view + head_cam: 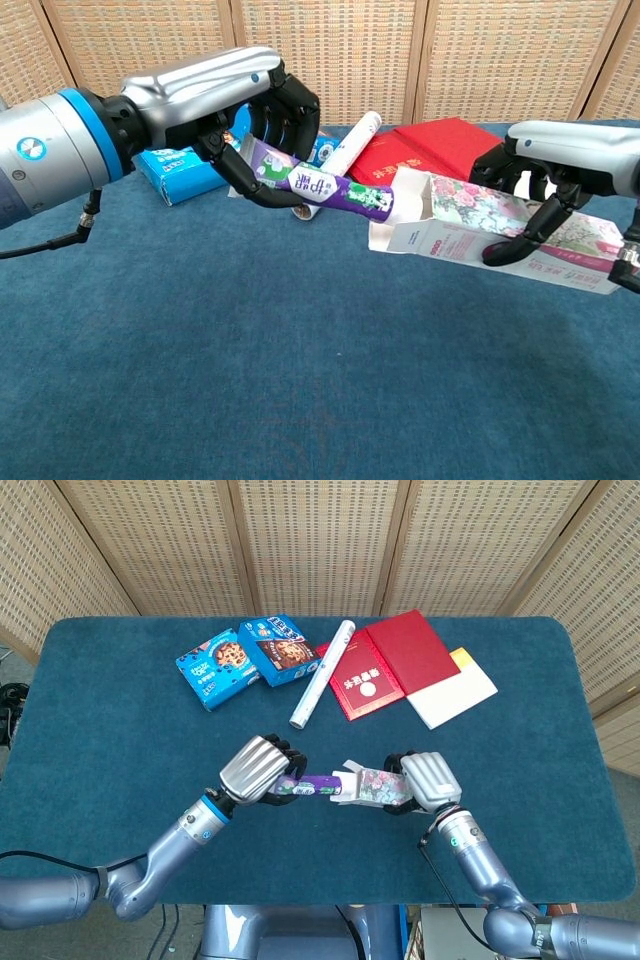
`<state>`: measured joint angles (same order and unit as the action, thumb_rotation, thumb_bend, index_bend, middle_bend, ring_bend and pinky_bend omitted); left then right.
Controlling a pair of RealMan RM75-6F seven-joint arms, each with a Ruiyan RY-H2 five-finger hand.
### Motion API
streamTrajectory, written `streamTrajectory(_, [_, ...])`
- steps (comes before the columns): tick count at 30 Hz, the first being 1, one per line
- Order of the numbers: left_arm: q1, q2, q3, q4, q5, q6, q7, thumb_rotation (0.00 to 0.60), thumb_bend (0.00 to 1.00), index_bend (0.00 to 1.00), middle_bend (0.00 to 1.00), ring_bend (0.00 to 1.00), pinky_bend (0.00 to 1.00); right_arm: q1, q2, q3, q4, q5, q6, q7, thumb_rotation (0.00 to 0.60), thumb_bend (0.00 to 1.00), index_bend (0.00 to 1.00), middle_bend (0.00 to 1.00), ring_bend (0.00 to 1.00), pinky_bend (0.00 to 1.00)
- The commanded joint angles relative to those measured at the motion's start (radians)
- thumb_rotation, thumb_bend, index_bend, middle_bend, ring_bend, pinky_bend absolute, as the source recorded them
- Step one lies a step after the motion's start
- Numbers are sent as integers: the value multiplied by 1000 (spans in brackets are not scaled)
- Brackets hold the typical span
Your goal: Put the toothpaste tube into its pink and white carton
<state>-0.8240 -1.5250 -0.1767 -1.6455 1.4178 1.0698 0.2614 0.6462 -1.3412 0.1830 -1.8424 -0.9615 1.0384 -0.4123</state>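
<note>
My left hand (257, 768) (240, 100) grips the purple and white toothpaste tube (325, 188) (315, 782) by its tail end, held above the table. The tube's cap end sits inside the open mouth of the pink and white floral carton (490, 232) (370, 785). My right hand (425, 780) (555, 170) holds that carton in the air by its middle, with the opened flaps toward the tube. The cap itself is hidden behind the flaps.
At the back of the blue table (110, 730) lie two blue cookie boxes (218, 667) (281, 649), a white roll (322, 673), an open red booklet (366, 678) (411, 650) and a white pad (455, 694). The roll (340, 160) lies just behind the tube in the chest view.
</note>
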Motion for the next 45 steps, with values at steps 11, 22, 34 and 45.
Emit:
streamTrajectory(11, [6,-48,5,55,31,32,-45,600,282,897,653,545,511,11,28,26,-42,38,-39,93,600,118,594,520,414,531])
streamTrajectory(22, [6,-60,0,66,53,49,-67,600,282,897,653,544,511,17,59,48,-80,62,-90,205,600,118,594,520,414,531])
streamTrajectory(34, [-4,-90,-10,85,33,33,-67,600,283,897,653,545,511,23,69,46,-93,33,-118,275,600,118,594,519,414,531])
streamTrajectory(45, [-16,-114,-31,87,8,26,-40,600,283,896,653,544,511,24,78,42,-97,-16,-136,339,600,118,594,518,414,531])
